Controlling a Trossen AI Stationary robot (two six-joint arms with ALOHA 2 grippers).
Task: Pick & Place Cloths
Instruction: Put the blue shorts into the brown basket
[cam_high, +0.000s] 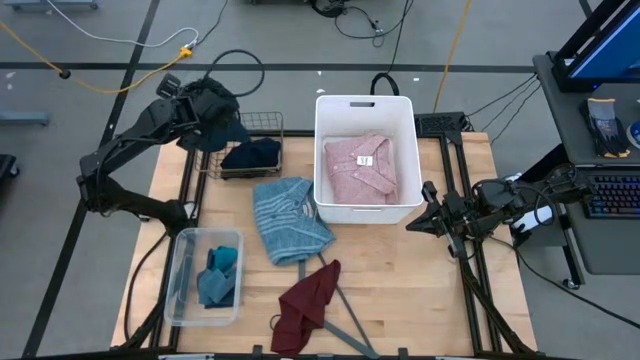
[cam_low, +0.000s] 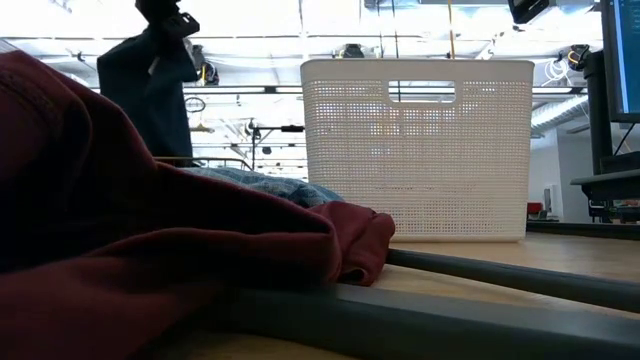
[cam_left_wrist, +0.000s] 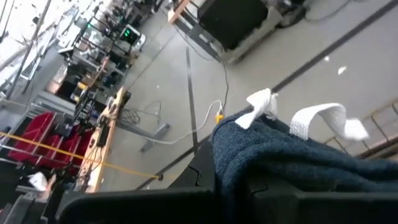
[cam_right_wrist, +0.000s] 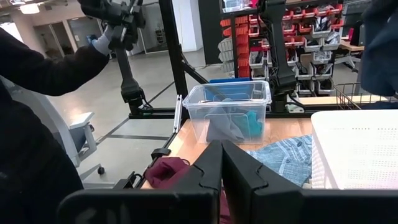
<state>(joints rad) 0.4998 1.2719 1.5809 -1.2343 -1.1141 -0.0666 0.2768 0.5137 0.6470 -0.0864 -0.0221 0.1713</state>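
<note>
- The left end effector (cam_high: 205, 100) hangs above the far left corner of the bench (cam_high: 400, 270), its fingers closed on a navy garment (cam_high: 215, 112) that is lifted clear and droops below it, over the wire basket (cam_high: 265, 125).
- In the left wrist view the dark knit fabric (cam_left_wrist: 292, 155) bunches between the fingers, with white labels (cam_left_wrist: 323, 118) sticking out.
- More navy cloth (cam_high: 252, 153) lies in the wire basket.
- The right end effector (cam_high: 418, 222) waits at the right edge of the bench beside the white bin (cam_high: 365, 105), fingers pressed together and holding nothing.
- A pink collared shirt (cam_high: 362, 168) lies folded inside the white bin.
- A light-blue striped shirt (cam_high: 290, 218) lies on the bench, touching the bin's left wall.
- A maroon garment (cam_high: 308, 303) lies at the near edge over a grey hanger (cam_high: 345, 320).
- Teal and blue pieces (cam_high: 220, 275) sit in the clear tub (cam_high: 178, 285) at near left.
</note>
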